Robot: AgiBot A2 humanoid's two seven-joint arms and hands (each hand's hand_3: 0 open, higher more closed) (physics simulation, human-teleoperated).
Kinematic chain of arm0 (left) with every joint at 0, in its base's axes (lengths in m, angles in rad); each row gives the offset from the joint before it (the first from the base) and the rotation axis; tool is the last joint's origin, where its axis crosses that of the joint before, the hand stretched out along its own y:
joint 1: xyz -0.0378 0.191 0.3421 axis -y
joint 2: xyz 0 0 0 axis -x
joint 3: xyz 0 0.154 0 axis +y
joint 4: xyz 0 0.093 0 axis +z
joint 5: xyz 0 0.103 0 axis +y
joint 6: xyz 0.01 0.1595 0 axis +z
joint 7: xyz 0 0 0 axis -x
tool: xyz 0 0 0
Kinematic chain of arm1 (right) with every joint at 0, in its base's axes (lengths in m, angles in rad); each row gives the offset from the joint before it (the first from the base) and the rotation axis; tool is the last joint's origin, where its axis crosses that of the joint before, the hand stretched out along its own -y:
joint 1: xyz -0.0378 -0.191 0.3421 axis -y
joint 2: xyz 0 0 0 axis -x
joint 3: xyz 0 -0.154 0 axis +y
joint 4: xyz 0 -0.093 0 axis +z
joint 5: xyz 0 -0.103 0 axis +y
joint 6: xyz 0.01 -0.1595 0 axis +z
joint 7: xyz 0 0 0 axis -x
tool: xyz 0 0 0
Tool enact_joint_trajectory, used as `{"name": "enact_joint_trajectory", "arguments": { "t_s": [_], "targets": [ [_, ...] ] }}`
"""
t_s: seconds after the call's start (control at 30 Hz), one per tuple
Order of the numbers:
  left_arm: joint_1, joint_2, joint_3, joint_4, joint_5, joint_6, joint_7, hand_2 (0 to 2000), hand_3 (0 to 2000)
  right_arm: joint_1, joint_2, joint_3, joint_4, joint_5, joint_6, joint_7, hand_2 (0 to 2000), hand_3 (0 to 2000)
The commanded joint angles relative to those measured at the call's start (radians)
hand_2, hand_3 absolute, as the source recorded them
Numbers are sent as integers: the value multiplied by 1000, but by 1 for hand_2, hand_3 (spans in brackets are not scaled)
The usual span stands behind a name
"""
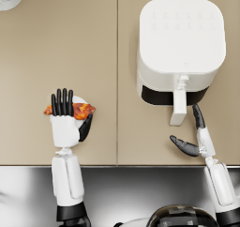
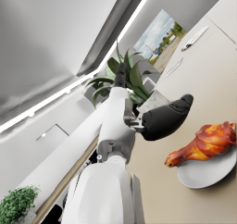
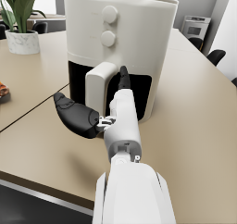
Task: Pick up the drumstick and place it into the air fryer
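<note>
Left hand [image 1: 65, 123]: fingers spread, empty — hovering over the drumstick [image 1: 80, 110].
Right hand [image 1: 197, 137]: spread wide, empty, near the air fryer [image 1: 180, 48] handle.
Drumstick: lies on a white plate [image 2: 203, 172].
Handling: likely light, glazed, slippery — grip the meaty end.

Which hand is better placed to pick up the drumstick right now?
The left hand: it hovers directly over the drumstick on its white plate, fingers spread, nothing held yet. The right hand is open beside the air fryer handle, well away from the drumstick.
</note>
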State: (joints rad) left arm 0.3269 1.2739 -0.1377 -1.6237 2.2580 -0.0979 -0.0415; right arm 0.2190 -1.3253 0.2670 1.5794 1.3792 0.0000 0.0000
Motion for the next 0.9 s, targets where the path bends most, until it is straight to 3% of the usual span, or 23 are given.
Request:
{"name": "enact_joint_trajectory", "arguments": {
  "t_s": [0.03,0.13,0.27,0.53,0.9],
  "targets": [
    [40,-4,-35,26,45,-97,-42,0,0,12,-8,-13,1,0,0,0,0,0],
    [61,-4,-40,57,182,-252,-118,0,0,14,-16,-15,-7,0,0,0,0,0],
    [99,-4,-22,127,364,-317,-153,0,0,17,-26,-19,-12,0,0,0,0,0],
    [160,5,40,352,694,-339,-164,0,0,14,-41,-36,-25,0,0,0,0,0],
    [248,16,79,550,751,-291,-176,0,0,14,-62,-43,-36,0,0,0,0,0]
  ]
}}
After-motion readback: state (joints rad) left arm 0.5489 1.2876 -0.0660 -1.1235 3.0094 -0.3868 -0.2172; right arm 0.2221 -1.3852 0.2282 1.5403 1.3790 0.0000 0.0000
